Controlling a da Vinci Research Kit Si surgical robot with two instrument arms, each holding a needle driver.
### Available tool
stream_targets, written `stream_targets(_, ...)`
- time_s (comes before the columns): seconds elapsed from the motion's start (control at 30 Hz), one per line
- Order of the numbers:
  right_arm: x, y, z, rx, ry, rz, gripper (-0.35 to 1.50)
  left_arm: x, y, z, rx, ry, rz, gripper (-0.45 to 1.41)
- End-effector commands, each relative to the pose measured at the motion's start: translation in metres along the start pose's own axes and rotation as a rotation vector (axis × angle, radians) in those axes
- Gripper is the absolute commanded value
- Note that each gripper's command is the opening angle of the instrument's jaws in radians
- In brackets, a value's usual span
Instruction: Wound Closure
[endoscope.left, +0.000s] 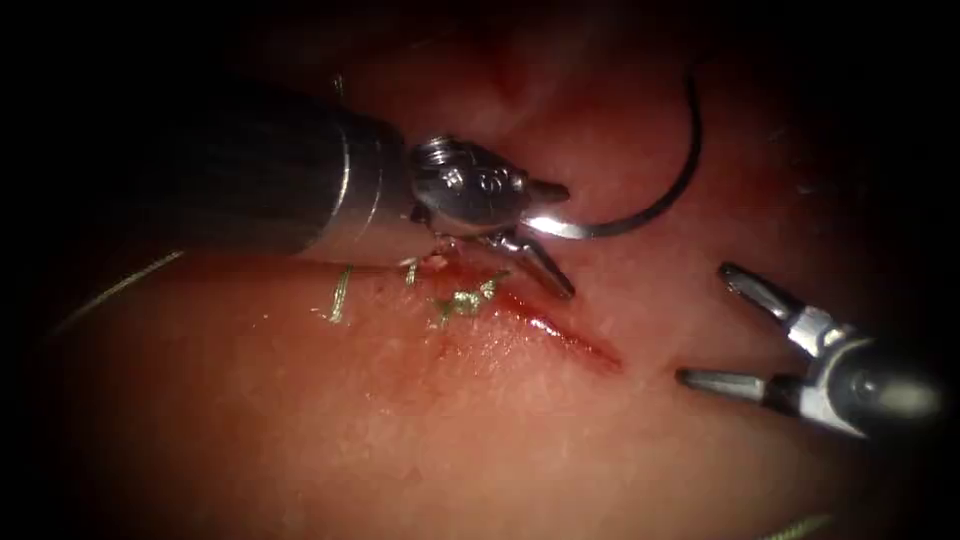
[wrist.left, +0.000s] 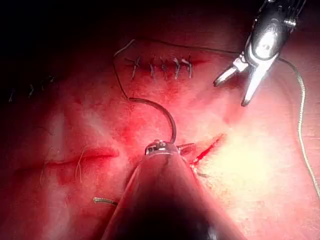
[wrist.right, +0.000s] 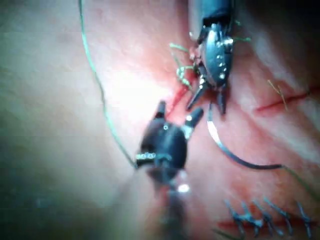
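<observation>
**Q:** What sort of place is this?

**A:** A surgical training bench. My two wristed needle drivers work over a slab of tissue bearing several cuts: some open, some closed with finished stitches. A curved needle and loose thread lie about.

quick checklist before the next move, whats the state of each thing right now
1. Left end effector grips the needle: cannot tell; jaws spread, one touching the needle's end.
2. Needle out of the tissue: ok, it arcs above the cut.
3. Right end effector free: ok, open, holding nothing, right of the cut.
4. Earlier stitches in place: ok.
5. Thread clear of both tools: cannot tell.
</observation>
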Motion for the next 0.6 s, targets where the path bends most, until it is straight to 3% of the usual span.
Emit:
stream_targets(0.03,0.0,-0.0005,0.0011,0.002,0.003,-0.001,1.21,0.0,-0.0009,0.0008,0.002,0.0,-0.003,0.88)
stream_targets(0.23,0.0001,-0.0007,0.0013,0.003,0.005,-0.001,1.21,-0.0012,-0.0017,0.0016,0.008,-0.007,-0.002,0.74)
stream_targets(0.33,0.0001,-0.0007,0.0013,0.003,0.005,-0.001,1.2,-0.0016,-0.0016,0.0018,-0.009,-0.007,0.004,0.31)
stream_targets(0.43,0.0001,-0.0007,0.0012,0.006,0.007,-0.001,1.16,-0.0018,-0.0013,0.0017,-0.012,-0.007,0.008,-0.33)
stream_targets(0.47,0.0001,-0.0007,0.0012,0.006,0.007,-0.002,1.15,-0.0018,-0.0012,0.0016,-0.01,-0.007,0.008,-0.45)
stream_targets(0.6,0.0001,-0.0006,0.001,0.009,0.008,0.017,1.08,-0.0015,-0.0005,0.0013,0.021,-0.006,0.039,-0.45)
